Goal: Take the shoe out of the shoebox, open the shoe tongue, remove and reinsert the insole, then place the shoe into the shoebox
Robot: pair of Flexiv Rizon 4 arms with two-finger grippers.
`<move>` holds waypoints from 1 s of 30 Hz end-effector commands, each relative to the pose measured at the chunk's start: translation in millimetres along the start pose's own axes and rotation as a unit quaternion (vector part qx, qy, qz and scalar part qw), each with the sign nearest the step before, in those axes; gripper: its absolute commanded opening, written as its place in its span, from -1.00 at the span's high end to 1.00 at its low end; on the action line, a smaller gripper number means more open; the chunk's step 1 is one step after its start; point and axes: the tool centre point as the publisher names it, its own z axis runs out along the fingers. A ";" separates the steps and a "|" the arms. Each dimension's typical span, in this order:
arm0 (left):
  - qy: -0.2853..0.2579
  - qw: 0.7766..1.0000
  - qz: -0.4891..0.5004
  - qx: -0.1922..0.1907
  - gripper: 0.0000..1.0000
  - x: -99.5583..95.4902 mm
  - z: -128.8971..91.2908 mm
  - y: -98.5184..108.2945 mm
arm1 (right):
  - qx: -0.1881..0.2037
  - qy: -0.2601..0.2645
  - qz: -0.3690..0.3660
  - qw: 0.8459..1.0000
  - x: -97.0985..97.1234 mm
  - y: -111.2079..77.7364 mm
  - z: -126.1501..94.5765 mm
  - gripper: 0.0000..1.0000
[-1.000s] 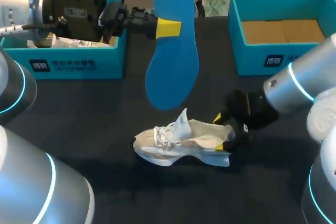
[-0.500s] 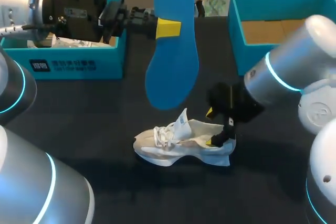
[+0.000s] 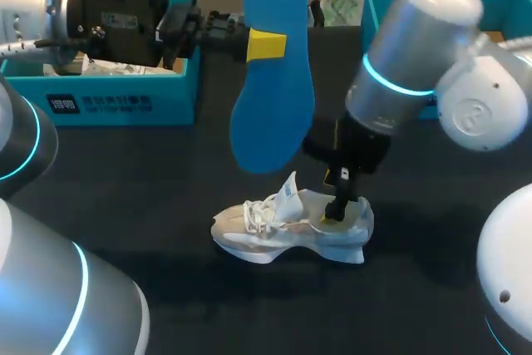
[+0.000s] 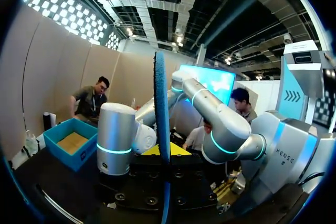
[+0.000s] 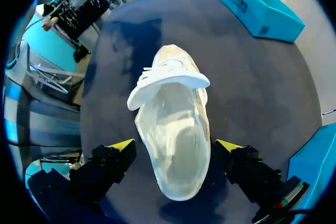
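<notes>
A white shoe (image 3: 287, 226) lies on the dark table at mid-front, toe to the left, its tongue (image 5: 168, 85) pulled up and its inside bare. My right gripper (image 3: 338, 195) points down over the heel. In the right wrist view this gripper (image 5: 175, 146) is open, with one finger on each side of the shoe (image 5: 176, 129) and neither touching it. High above the table, my left gripper (image 3: 266, 44) is shut on the blue insole (image 3: 274, 97), which hangs upright. In the left wrist view the insole (image 4: 161, 103) shows edge-on in that gripper (image 4: 163, 153).
A teal shoebox (image 3: 116, 97) with white paper in it stands at the back left, under my left arm. A second teal box (image 3: 416, 97) with a brown floor stands at the back right, partly behind my right arm. The box with paper (image 5: 262, 9) lies beyond the toe.
My right arm has swung in from the right of the heel to above it, and its gripper now points down over the shoe's opening. The left arm and the insole have stayed still.
</notes>
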 end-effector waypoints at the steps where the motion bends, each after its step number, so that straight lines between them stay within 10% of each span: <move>1: 0.001 1.000 0.000 0.001 1.00 -1.2 2.3 0.0 | 0.112 -0.028 0.003 0.993 10.4 0.5 -4.3 -1.00; 30: 0.001 1.000 0.000 0.001 1.00 -1.2 2.3 0.0 | 0.107 -0.051 -0.028 0.993 -35.7 -3.9 15.9 -1.00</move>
